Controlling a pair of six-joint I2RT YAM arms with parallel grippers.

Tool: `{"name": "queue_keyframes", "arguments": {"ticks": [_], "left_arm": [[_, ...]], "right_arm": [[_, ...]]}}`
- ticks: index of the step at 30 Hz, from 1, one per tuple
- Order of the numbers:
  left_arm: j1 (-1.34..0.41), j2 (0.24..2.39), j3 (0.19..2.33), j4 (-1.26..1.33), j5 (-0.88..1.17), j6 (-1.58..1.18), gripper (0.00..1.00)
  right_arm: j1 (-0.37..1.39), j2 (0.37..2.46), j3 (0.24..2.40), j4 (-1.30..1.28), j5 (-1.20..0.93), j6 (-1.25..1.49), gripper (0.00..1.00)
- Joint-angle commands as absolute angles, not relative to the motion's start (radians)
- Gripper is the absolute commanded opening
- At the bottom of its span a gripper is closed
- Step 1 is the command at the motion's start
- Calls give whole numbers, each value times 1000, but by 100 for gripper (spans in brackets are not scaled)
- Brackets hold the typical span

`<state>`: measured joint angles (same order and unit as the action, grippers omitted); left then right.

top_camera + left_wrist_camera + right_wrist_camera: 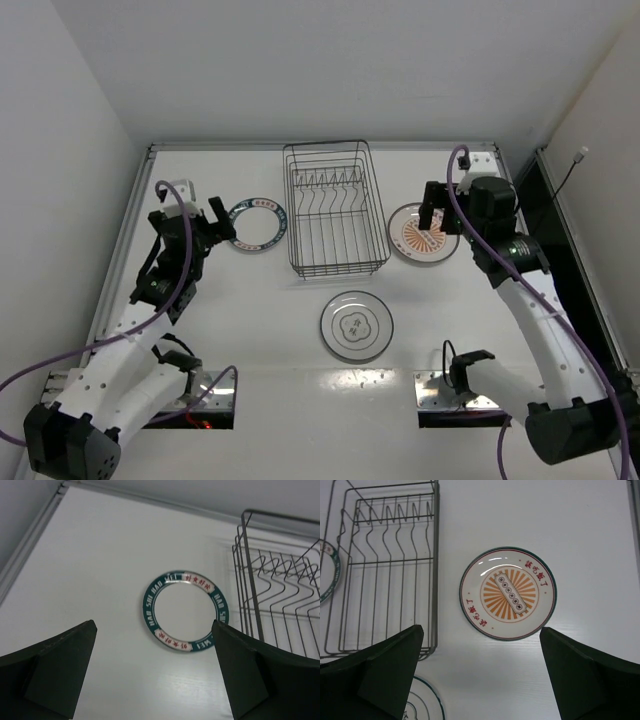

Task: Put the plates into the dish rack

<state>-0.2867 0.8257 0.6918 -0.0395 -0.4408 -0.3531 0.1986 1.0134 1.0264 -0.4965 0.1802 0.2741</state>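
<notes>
Left end effector beside teal plate, right end effector above orange plate

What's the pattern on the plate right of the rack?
Plate: orange sunburst, red characters; best in right wrist view.

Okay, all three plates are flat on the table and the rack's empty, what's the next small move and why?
Probably lower the open right hand toward the near rim of the orange-centred plate: it lies flat just below that hand, close beside the empty dish rack, and that hand holds nothing yet.
</notes>
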Motion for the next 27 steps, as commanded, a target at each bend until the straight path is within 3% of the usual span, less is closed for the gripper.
{"name": "queue_keyframes", "arguments": {"ticks": [1, 2, 8, 13, 17, 21, 27], "left_arm": [[-305, 776, 681, -103, -405, -376, 100], [-305, 763, 681, -103, -405, -376, 100], [-305, 781, 670, -94, -338, -376, 100], [-305, 786, 680, -94, -336, -376, 100], [-305, 758, 660, -84, -345, -376, 100], [-305, 758, 660, -84, -336, -376, 100], [-305, 767, 669, -84, -259, -364, 100]], "right_arm": [[193, 1046, 1052, -465, 53, 253, 100], [184, 1060, 1052, -434, -95, 206, 100], [184, 1250, 1149, -372, -530, 216, 100], [138, 1316, 1160, -386, -624, 253, 100], [49, 1292, 1222, -496, -496, 253, 100], [-15, 1183, 1220, -548, -147, 290, 100], [-118, 1104, 1183, -563, 127, 419, 100]]}}
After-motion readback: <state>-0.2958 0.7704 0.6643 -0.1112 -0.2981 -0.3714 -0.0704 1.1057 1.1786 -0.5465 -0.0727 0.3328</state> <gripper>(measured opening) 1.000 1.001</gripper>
